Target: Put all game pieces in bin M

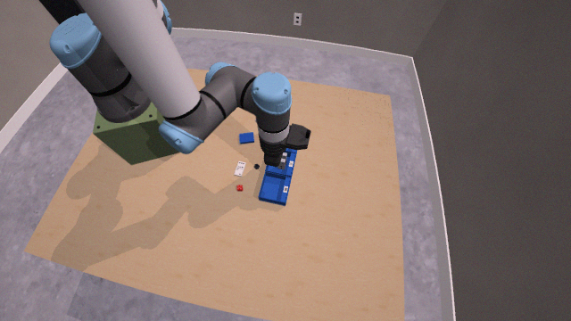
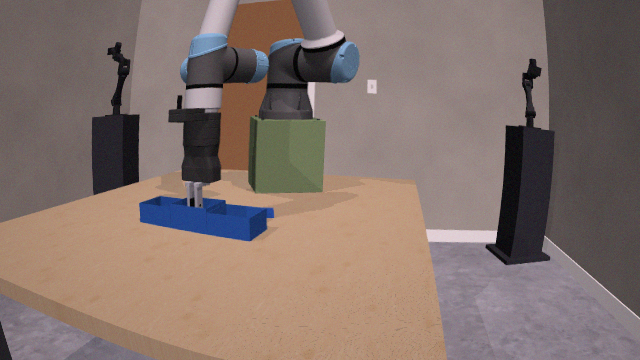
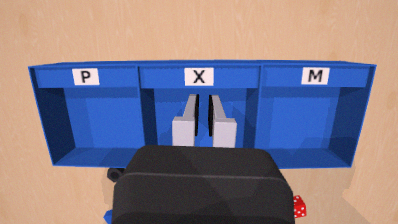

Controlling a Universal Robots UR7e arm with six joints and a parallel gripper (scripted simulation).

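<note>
A blue tray (image 1: 279,176) has three bins marked P (image 3: 92,122), X (image 3: 200,100) and M (image 3: 312,120); all three look empty. My gripper (image 3: 203,107) points down into the middle bin X, its fingers nearly together with nothing between them. It also shows in the top view (image 1: 282,166) and the exterior view (image 2: 195,202). A red die (image 1: 239,188) lies on the table beside the M end of the tray, also at the wrist view's lower right (image 3: 298,206). A small black piece (image 1: 256,166) lies near the tray's middle.
A white card (image 1: 240,168) lies left of the black piece. A flat blue square (image 1: 246,137) lies farther back. The green robot base (image 1: 131,134) stands at the table's back left. Black stands (image 2: 522,190) with small black robot arms on top are beyond the table.
</note>
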